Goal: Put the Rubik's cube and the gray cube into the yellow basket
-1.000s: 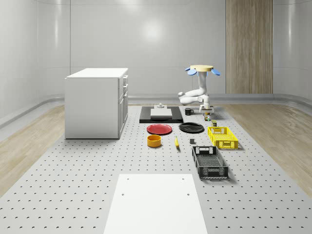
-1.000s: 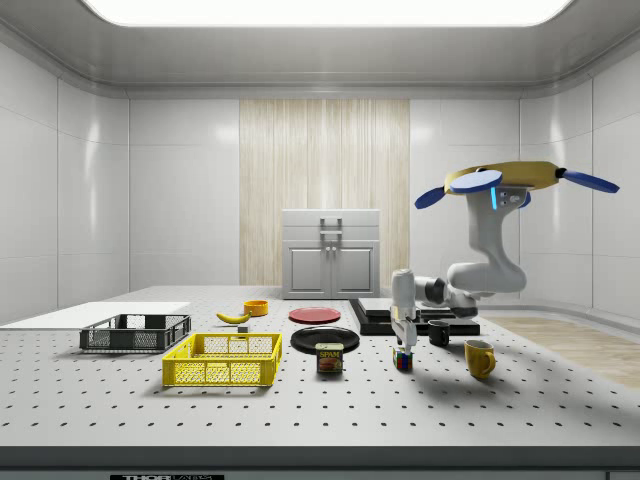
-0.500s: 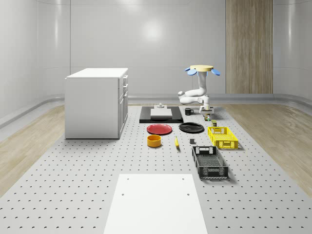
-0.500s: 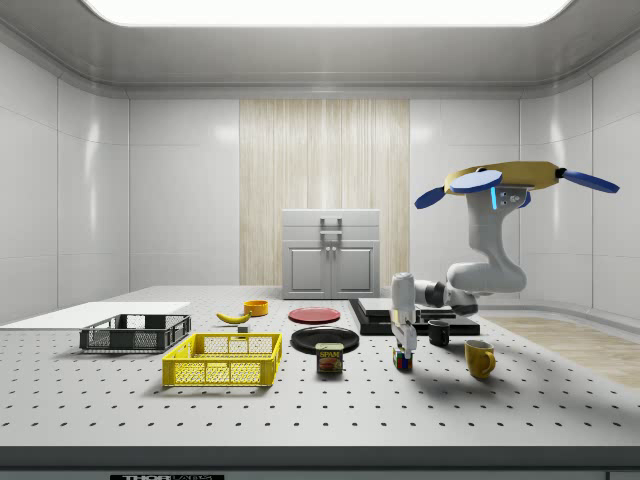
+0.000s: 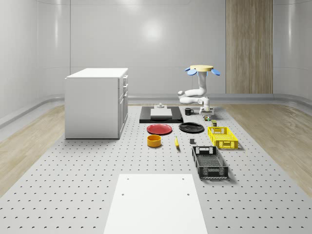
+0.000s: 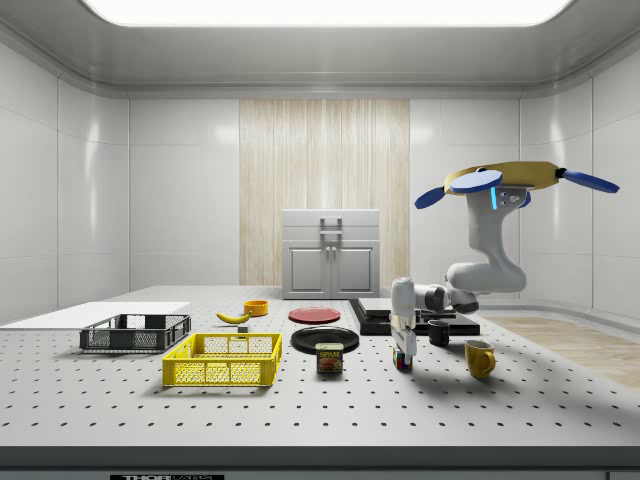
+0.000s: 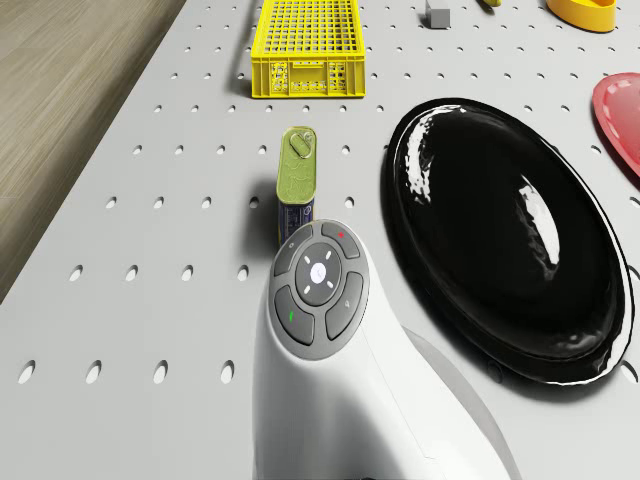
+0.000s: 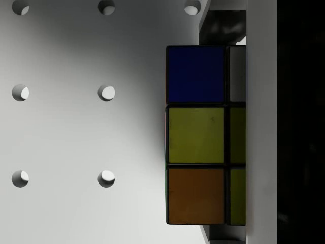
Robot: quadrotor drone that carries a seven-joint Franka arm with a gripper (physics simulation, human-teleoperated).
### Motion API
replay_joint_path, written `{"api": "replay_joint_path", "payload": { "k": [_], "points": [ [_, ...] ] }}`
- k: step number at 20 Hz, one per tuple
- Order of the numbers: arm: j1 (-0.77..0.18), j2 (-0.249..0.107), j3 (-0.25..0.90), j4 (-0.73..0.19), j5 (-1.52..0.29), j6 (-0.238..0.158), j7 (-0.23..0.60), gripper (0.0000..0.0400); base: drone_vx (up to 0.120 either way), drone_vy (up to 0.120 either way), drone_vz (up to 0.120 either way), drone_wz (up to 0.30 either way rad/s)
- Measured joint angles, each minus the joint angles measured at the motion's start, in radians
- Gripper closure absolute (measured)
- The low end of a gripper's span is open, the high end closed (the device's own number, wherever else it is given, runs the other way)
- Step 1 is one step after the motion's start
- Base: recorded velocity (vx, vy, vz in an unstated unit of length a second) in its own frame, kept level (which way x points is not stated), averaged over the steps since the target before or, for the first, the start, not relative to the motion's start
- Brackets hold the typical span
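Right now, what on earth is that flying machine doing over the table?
The drone hovers above the far end of the table, with its white arm bent down to the tabletop. The gripper is down at the Rubik's cube, which sits on the table between a small can and a yellow mug; the wrist view shows the cube right up close. The yellow basket it is meant for stands further along, beyond the can, with neither cube in it yet.

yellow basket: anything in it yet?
Empty. In the drone view the yellow basket shows only bare mesh floor; the Rubik's cube sits on the table under the gripper, outside it.
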Motion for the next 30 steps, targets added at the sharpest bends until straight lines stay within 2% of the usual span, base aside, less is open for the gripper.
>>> {"api": "replay_joint_path", "payload": {
  "k": [6,10,14,30],
  "points": [
    [-0.021,-0.009,0.006,0.015,0.006,0.013,0.006,0.0,0.0,0.0,0.0,0.0],
    [-0.027,-0.017,0.009,0.019,0.011,0.022,0.01,0.0045,0.0,0.0,0.0,0.0],
    [-0.032,-0.026,0.011,0.021,0.015,0.03,0.013,0.0064,0.0,0.0,0.0,0.0],
    [-0.046,-0.058,0.024,0.023,0.037,0.058,0.024,0.0075,0.0,0.0,0.0,0.0]
  ]
}}
